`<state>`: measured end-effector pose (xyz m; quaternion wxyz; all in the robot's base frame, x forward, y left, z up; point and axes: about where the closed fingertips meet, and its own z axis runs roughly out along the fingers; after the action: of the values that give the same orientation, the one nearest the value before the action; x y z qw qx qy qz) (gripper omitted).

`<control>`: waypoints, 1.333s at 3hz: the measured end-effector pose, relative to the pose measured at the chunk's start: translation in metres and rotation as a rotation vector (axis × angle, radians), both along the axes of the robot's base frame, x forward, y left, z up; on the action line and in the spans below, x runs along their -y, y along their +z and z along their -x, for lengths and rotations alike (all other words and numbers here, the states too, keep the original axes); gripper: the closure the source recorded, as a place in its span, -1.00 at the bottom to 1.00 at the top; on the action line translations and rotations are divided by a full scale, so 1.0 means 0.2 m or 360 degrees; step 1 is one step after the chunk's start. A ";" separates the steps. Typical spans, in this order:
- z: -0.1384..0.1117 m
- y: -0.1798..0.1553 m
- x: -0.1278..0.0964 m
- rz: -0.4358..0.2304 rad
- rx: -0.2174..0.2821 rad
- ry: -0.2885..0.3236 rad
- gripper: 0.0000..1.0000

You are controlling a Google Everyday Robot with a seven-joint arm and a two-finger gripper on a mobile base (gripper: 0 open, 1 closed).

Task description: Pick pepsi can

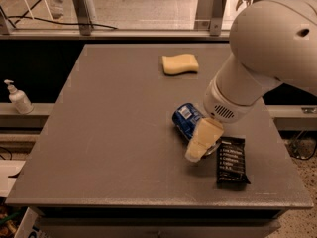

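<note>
The grey surface (99,133) is a flat, matte tabletop with faint scuffs and a squared front edge. Over its right side bulks the robot arm (267,48), a smooth, off-white rounded shell with a vented collar low down.

Near the right front edge lies a flat black snack bar wrapper (232,160), thin and likely crinkly, with pale print. Toward the back sits a yellow sponge (180,64), soft-looking, with wavy sides. Off the surface on the left, a small white pump bottle (19,98) stands on a ledge.

The pepsi can (187,119) lies on its side right of the surface's centre, just beside the wrapper's upper left corner, with its dark blue wall and a small white label patch facing up. It is a thin metal cylinder: probably light, stiff along its length but easy to dent, and smooth enough to roll or slip under a glancing touch. The best hold is across the round body near its middle, squeezing the curved walls rather than the ends.

The tool (200,143), cream and blunt with a rubbery look, hangs from the collar and covers the can's right end, its tip low by the surface. How far open it is, and whether it has the can, I cannot tell.
</note>
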<state>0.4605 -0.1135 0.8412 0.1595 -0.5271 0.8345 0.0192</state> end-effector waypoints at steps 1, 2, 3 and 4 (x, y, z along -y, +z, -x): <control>-0.01 -0.06 0.03 0.0009 -0.0029 -0.0026 -0.92; -0.01 -0.09 0.02 -0.0008 -0.0038 -0.0029 -0.57; 0.00 -0.07 0.00 -0.0027 -0.0043 -0.0023 -0.09; 0.00 -0.04 -0.02 -0.0050 -0.0042 -0.0011 0.38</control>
<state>0.4599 -0.1104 0.8334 0.1567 -0.5213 0.8379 0.0387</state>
